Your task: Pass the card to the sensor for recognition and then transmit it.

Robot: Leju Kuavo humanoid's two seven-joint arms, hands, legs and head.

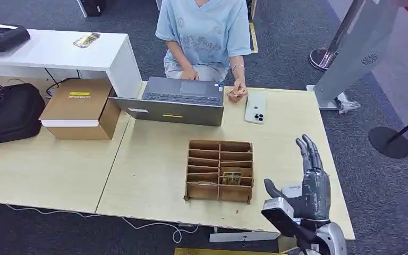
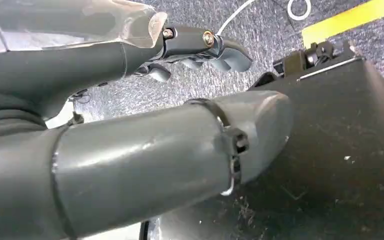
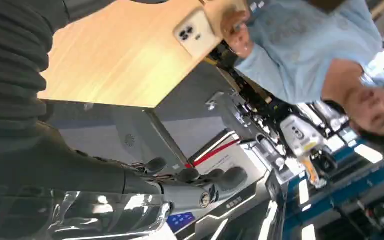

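Note:
A small card with a gold-brown face stands in a slot of the wooden divided box at the table's middle. My right hand is raised to the right of the box, over the table's near right corner, fingers stretched out, thumb spread, holding nothing. A small white device is attached to that hand, partly hidden by it. My left hand hangs over dark carpet, thumb and fingers apart with nothing between them.
A person in a light blue shirt sits across the table behind a grey laptop, one hand beside a white phone. A cardboard box and a black bag sit to the left. A grey stand rises at the right.

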